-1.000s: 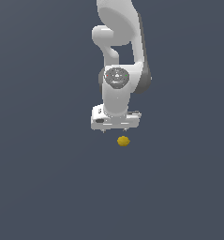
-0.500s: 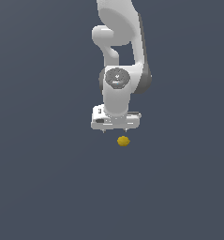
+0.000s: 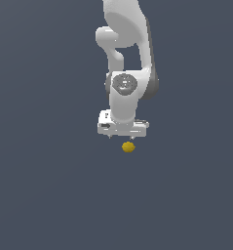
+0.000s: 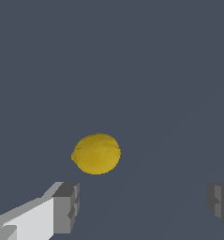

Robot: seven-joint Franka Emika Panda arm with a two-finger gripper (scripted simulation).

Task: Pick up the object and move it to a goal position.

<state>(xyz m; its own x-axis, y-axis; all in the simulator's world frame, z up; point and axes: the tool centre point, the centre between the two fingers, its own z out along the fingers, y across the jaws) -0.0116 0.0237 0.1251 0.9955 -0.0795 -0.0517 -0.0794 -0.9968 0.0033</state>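
You have the white arm (image 3: 130, 58) hanging straight down in the exterior view, with the tool (image 3: 122, 136) at its lower end and the object (image 3: 128, 146) just beneath it, a little toward the exterior view's right of the tool's middle. The object is a small mustard-yellow, slightly oval ball, lemon-like, and far smaller than the tool body above it. It sits on the plain dark grey-blue tabletop (image 3: 49, 185). From this view you cannot tell whether the fingertips reach down as far as the object; only two short stubs show under the white crossbar.

In the wrist view your tool (image 4: 141, 204) stands wide open: one grey pad (image 4: 66, 206) on its white finger shows at one side of the picture, the other pad (image 4: 220, 204) at the far edge, with a broad stretch of bare tabletop (image 4: 132, 56) between them. The object (image 4: 96, 153) lies ahead of the pads and touches neither. It is not centred in the gap: it lies much nearer the pad on the white finger than the other one, close to that pad's line. Its skin is slightly dimpled, with a small nub at one end. Nothing is held in the tool.
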